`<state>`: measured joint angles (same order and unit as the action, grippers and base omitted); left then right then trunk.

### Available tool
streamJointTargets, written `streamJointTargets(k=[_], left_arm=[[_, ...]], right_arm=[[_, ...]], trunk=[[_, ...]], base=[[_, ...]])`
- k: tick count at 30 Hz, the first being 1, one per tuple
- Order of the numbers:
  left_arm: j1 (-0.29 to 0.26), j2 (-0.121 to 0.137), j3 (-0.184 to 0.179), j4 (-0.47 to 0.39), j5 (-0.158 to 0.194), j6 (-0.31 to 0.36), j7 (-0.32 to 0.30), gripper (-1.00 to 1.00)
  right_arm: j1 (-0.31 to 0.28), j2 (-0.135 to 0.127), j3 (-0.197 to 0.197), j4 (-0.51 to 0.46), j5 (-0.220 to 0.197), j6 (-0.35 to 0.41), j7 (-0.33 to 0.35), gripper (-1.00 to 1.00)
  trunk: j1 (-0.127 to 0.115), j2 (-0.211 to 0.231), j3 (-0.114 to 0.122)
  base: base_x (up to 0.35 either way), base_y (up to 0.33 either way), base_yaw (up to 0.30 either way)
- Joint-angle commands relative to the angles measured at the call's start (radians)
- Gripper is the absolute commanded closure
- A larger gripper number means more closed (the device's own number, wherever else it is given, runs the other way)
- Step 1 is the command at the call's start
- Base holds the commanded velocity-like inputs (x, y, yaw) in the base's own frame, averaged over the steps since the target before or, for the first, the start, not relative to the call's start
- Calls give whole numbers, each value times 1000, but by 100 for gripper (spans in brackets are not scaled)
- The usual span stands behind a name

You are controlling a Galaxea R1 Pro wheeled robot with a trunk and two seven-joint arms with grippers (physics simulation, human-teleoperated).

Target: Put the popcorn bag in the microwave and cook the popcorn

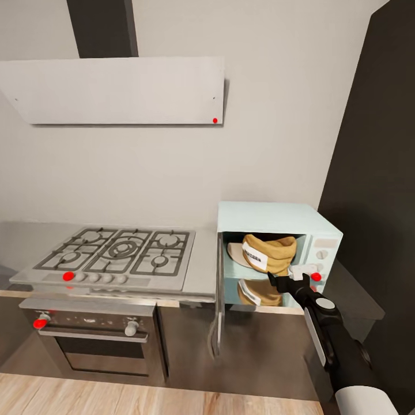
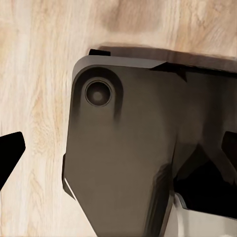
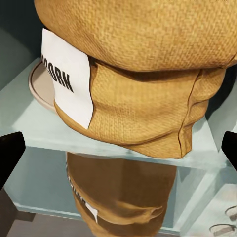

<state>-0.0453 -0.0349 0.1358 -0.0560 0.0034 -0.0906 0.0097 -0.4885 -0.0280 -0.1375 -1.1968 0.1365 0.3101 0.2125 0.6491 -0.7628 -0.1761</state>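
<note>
A tan popcorn bag (image 1: 268,252) lies tilted inside the open pale blue microwave (image 1: 276,218), at four o'clock in the head view. Its long axis runs roughly side to side, rolled rim and white label toward the open door (image 1: 218,300). The right gripper (image 1: 280,282) hovers just before the bag, jaws spread wide, empty. The left gripper's (image 2: 10,158) jaw state cannot be told; it hangs over wood floor (image 2: 34,74).

The microwave (image 1: 276,253) sits on the countertop (image 1: 202,259), right of the hob (image 1: 118,251) — door (image 1: 218,294) swung out to its left. Inside it lies the popcorn bag (image 1: 268,253), on the plate (image 1: 235,253) — right gripper (image 1: 283,283) just before the opening.
</note>
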Motion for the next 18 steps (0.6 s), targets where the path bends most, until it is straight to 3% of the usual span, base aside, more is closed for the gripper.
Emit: streamJointTargets(k=[1,9,18], left_arm=[[-1,0,5,1,0,-4,1,-100],[-1,0,6,1,0,-4,1,-100],[-1,0,5,1,0,-4,1,-100]], right_arm=[[-1,0,-2,-2,11,4,8,-100],[0,0,-1,-1,11,4,8,-100],[0,2,-1,-1,11,4,8,-100]], trunk=[[0,-1,-2],[0,-1,-2],[0,-1,-2]], base=[[2,0,0],[134,0,0],[12,0,0]])
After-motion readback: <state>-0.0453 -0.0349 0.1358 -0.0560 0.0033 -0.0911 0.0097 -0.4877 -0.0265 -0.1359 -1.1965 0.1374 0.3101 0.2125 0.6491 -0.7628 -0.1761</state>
